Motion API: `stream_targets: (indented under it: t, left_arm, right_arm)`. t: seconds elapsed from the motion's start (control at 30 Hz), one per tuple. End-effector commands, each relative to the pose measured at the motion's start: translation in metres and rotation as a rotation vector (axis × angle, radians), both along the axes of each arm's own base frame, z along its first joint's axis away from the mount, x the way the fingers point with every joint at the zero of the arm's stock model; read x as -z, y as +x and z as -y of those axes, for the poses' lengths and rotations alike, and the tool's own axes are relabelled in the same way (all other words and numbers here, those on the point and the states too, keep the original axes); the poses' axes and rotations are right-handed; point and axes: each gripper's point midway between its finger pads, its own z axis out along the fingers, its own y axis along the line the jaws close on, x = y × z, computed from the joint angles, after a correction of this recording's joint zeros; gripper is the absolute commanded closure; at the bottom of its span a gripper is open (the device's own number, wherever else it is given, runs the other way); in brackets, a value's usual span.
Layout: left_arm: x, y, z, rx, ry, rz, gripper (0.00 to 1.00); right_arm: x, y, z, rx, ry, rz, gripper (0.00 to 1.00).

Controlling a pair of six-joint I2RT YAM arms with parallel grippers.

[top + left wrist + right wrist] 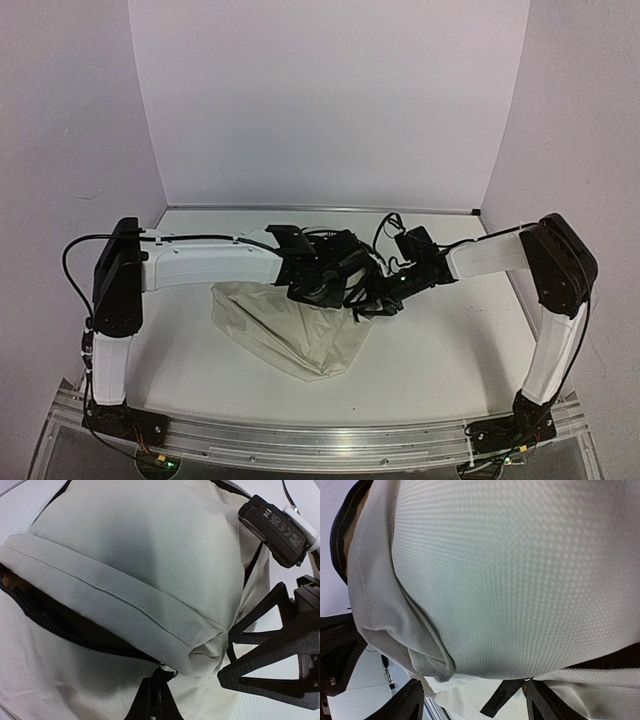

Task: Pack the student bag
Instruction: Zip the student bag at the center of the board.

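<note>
Left fingers (150, 705): closed tight, tips against the bag (290, 335) at its zip pull (168, 670); pinched or not, cannot tell. Right fingers (411, 702): wide apart, bag cloth bulging just above them. Count: one bag, middle of the bench (450, 350), under both wrists.

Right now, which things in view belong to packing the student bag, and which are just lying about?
For the job: student bag, zipper partly open; left pincer, shut; right pincer, open at its fabric.
Just there: table; arm cables; white backdrop walls.
</note>
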Motion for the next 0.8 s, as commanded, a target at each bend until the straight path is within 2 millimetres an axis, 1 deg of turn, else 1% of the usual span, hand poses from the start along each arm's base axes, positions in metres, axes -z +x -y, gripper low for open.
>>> stream_targets:
  t: [0.0, 0.1, 0.27, 0.43, 0.47, 0.53, 0.7, 0.77]
  left_arm:
    - [-0.039, 0.009, 0.006, -0.005, -0.187, 0.013, 1.0]
    - [-0.038, 0.01, 0.008, 0.006, -0.236, -0.011, 1.0]
    - [-0.035, 0.01, 0.011, 0.02, -0.26, -0.028, 1.0]
    - [-0.032, 0.01, 0.013, 0.022, -0.276, -0.045, 1.0]
    - [-0.03, 0.01, 0.012, 0.02, -0.276, -0.049, 1.0]
    - [-0.026, 0.011, 0.011, 0.017, -0.274, -0.059, 1.0]
    - [-0.024, 0.014, 0.005, 0.006, -0.273, -0.065, 1.0]
    - [-0.025, 0.015, 0.002, 0.001, -0.272, -0.066, 1.0]
  right_arm:
    - [-0.022, 0.005, -0.021, -0.04, 0.122, 0.048, 0.3]
    - [-0.021, 0.006, -0.026, -0.041, 0.126, 0.039, 0.3]
    - [-0.026, 0.007, -0.035, -0.043, 0.151, 0.048, 0.3]
    - [-0.031, 0.009, -0.041, -0.044, 0.17, 0.05, 0.33]
    - [-0.032, 0.008, -0.042, -0.047, 0.174, 0.053, 0.36]
    - [-0.032, 0.007, -0.042, -0.048, 0.177, 0.055, 0.46]
    - [-0.033, 0.007, -0.041, -0.042, 0.176, 0.06, 0.76]
    - [-0.033, 0.006, -0.039, -0.04, 0.174, 0.061, 0.9]
